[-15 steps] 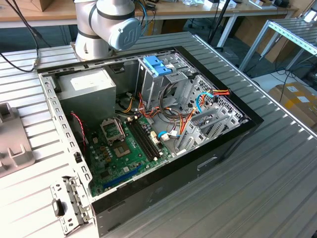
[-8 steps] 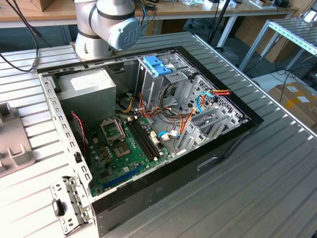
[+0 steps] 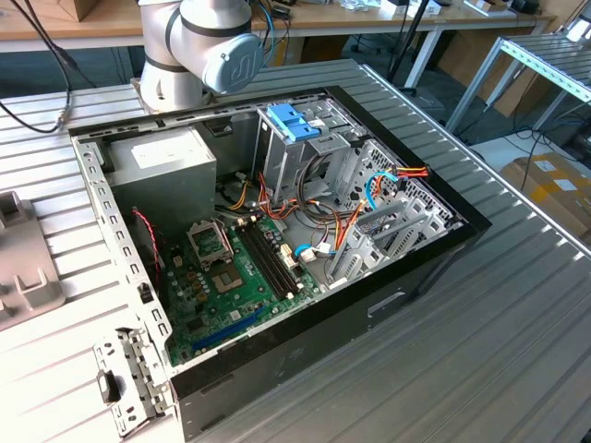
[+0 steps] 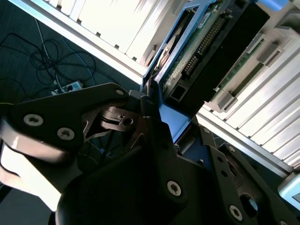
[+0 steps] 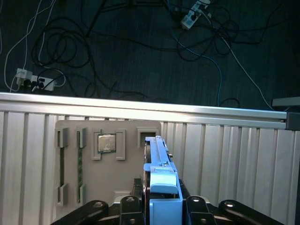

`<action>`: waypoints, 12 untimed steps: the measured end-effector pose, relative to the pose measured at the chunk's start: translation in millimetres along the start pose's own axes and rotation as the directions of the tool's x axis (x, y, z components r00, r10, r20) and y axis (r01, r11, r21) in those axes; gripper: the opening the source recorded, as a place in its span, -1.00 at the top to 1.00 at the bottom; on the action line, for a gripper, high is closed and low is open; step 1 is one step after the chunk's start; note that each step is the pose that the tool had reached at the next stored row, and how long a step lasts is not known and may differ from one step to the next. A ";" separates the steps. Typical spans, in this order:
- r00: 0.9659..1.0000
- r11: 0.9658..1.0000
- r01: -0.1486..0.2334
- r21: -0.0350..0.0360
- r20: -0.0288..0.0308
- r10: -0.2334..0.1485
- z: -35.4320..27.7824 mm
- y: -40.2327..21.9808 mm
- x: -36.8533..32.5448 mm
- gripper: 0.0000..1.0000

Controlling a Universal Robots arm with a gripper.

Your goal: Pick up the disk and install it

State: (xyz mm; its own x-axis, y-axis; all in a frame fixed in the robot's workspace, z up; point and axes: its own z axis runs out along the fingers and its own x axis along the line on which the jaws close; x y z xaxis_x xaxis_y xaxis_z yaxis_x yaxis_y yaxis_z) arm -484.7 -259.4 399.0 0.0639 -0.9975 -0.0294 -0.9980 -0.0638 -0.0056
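One disk [image 5: 157,161] is being clamped at its blue end by the gripper [image 5: 161,202], probably keeping its body free.

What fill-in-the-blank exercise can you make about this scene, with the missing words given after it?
1. The hand is closed on the disk, which has ___ plastic rails.
2. In the exterior view, the computer case lies on the table with its side ___.
3. A green ___ covers much of the floor of the case.
Missing words: blue; open; motherboard.
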 end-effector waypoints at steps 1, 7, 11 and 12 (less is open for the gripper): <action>1.000 1.000 0.000 0.000 0.000 0.000 -0.7 0.0 0.0 0.25; 1.000 1.000 0.000 0.000 0.000 0.000 -3.8 0.0 -0.1 0.25; 1.000 1.000 0.000 0.000 0.000 0.000 -6.0 0.0 -0.2 0.25; 1.000 1.000 0.000 0.000 0.000 0.000 -7.2 0.0 -0.2 0.25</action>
State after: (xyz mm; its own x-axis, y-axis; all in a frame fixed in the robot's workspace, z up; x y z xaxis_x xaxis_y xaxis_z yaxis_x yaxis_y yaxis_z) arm -484.7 -259.5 406.2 0.0639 -0.9975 -0.0294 -0.9979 -0.0638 -0.0055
